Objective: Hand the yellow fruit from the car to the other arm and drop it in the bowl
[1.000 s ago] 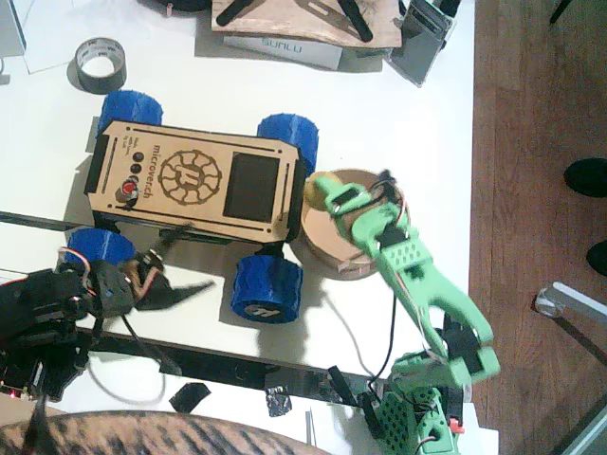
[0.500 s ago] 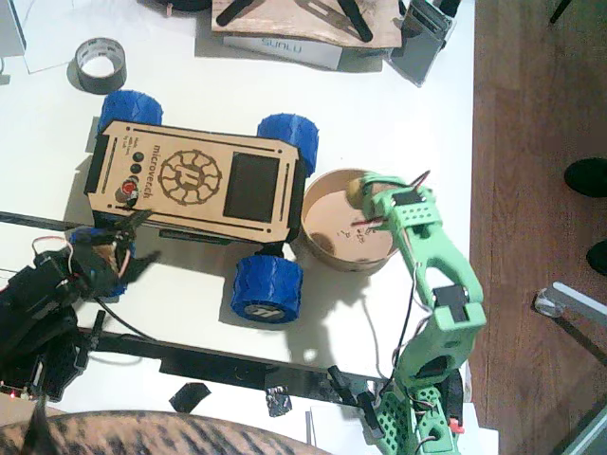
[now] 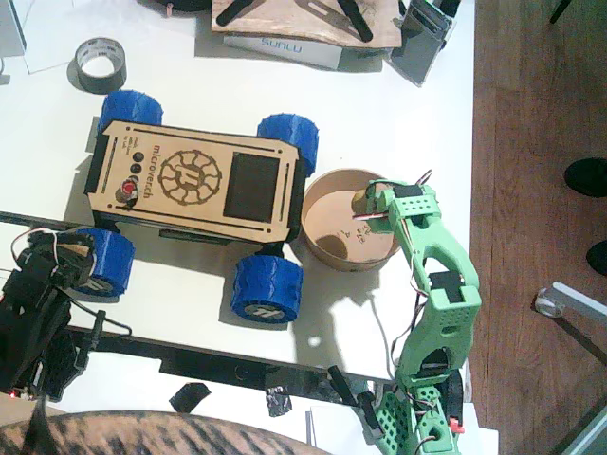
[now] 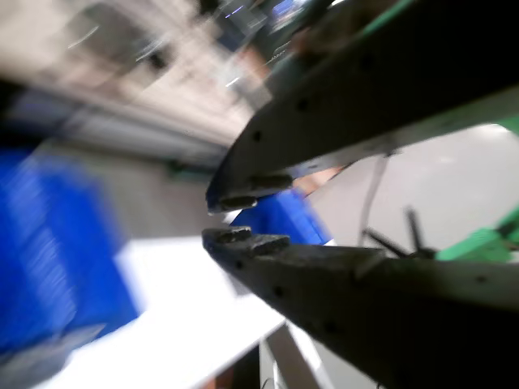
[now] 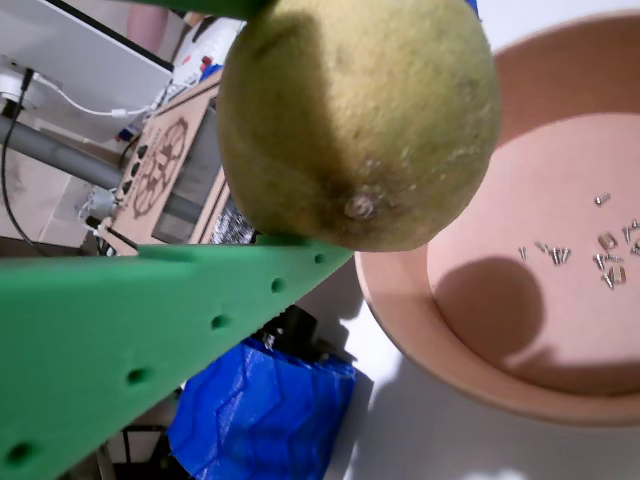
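The yellow fruit [image 3: 363,197] [image 5: 360,120] is clamped in my right gripper [image 3: 368,205], the green one, with a green finger [image 5: 150,330] pressed under it. It hangs above the right inner part of the bowl [image 3: 327,248] [image 5: 560,250], whose pinkish floor holds a few small bits. Left of the bowl stands the car [image 3: 194,180] on blue wheels, one wheel [image 5: 260,420] showing below the fruit. My black left gripper [image 3: 45,250] [image 4: 220,219] is drawn back at the lower left beside the car's front-left wheel. Its jaws are nearly together with nothing between them, and that wrist view is blurred.
A grey tape roll [image 3: 100,64] lies at the back left. Boxes and boards [image 3: 285,38] line the back edge. The table ends on the right near the green arm, over wooden floor with a person's shoe [image 3: 588,176]. A black strip [image 3: 190,355] runs along the front.
The right gripper carried the fruit from the bowl's left rim to over its right side. The left arm pulled back from the car to the lower left and its jaws came together.
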Available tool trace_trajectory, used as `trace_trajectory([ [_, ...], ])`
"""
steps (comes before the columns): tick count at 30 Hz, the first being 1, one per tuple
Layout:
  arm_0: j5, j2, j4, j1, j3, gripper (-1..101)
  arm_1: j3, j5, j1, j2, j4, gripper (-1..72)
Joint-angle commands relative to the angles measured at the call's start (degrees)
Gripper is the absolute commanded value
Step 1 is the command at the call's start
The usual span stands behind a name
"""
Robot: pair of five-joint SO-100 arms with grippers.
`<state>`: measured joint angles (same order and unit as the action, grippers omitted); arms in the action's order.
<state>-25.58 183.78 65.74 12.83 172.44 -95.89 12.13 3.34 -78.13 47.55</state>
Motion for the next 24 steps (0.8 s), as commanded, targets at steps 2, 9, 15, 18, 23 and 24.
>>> trace_trajectory([
  [2, 1.14, -1.32, 0.88, -1.23, 0.53, 0, 3.43, 0.53, 0.97, -0.09, 0.26, -0.1],
  [9, 1.14, -7.65, -4.39, -1.05, 2.72, 1, 3.87, -0.44, 1.32, 0.0, 0.44, 13.2],
  [15, 1.14, -6.77, -4.39, -1.23, 3.52, 0, 3.78, 2.9, 0.88, -0.88, 1.76, 26.0],
  [18, 1.14, -6.77, -4.39, -1.32, 3.6, 0, 3.96, 3.69, 0.79, -1.32, 2.02, 27.8],
  [23, 1.14, -6.77, -4.31, -1.41, 3.6, 1, 4.31, 4.13, 1.32, -1.76, 3.43, 28.9],
  [24, 1.14, -6.77, -4.31, -1.41, 3.6, 2, 4.57, 3.78, 1.49, -1.76, 4.04, 27.7],
])
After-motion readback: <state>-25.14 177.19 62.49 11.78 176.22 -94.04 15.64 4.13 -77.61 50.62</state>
